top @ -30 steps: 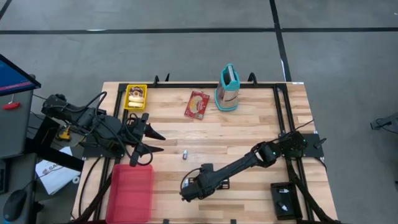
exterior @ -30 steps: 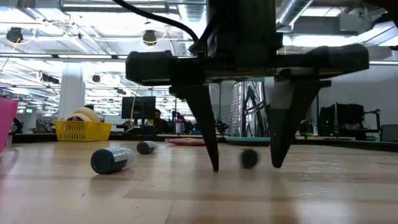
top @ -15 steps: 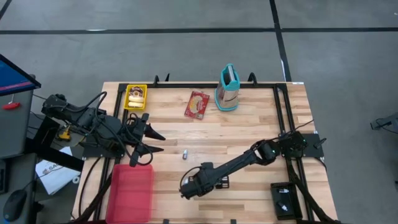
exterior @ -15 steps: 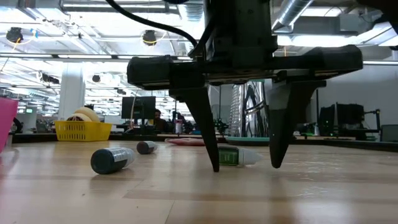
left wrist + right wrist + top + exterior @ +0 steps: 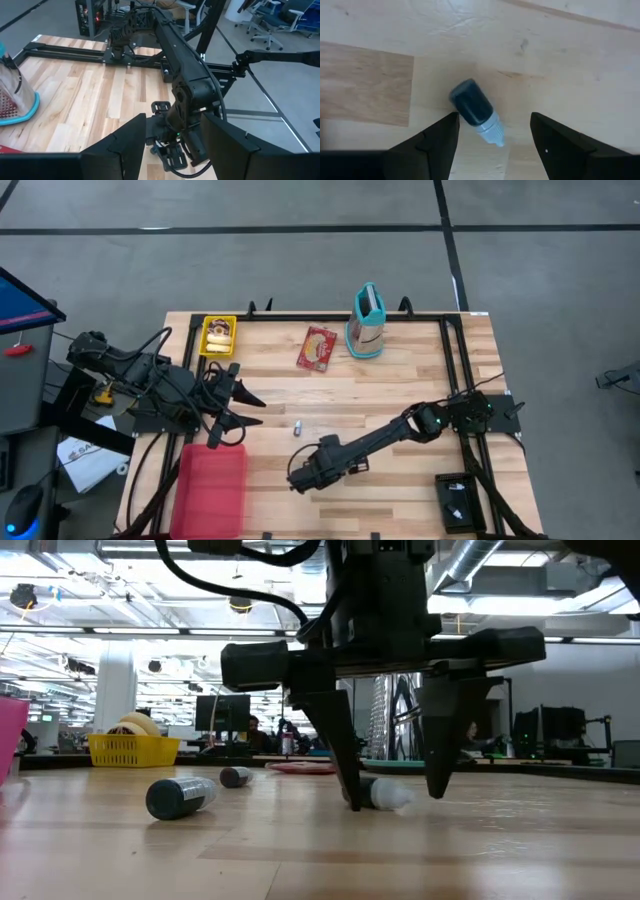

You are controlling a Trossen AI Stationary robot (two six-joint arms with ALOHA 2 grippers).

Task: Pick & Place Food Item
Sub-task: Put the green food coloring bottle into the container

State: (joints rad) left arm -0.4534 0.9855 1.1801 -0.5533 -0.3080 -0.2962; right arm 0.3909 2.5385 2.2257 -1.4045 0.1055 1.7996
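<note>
My right gripper (image 5: 492,132), fingers spread and empty, hovers over the small dark bottle (image 5: 476,111) at frame centre, lying diagonally between them, white tip toward lower right

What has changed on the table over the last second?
The right gripper has shifted slightly toward the table's far side, open fingers now straddling the small bottle, not gripping it. The left gripper, yellow basket and pink bin stayed put.

Two matte black jointed arms (image 5: 385,438) trailing black cables, with tapered dark fingers (image 5: 338,745)
</note>
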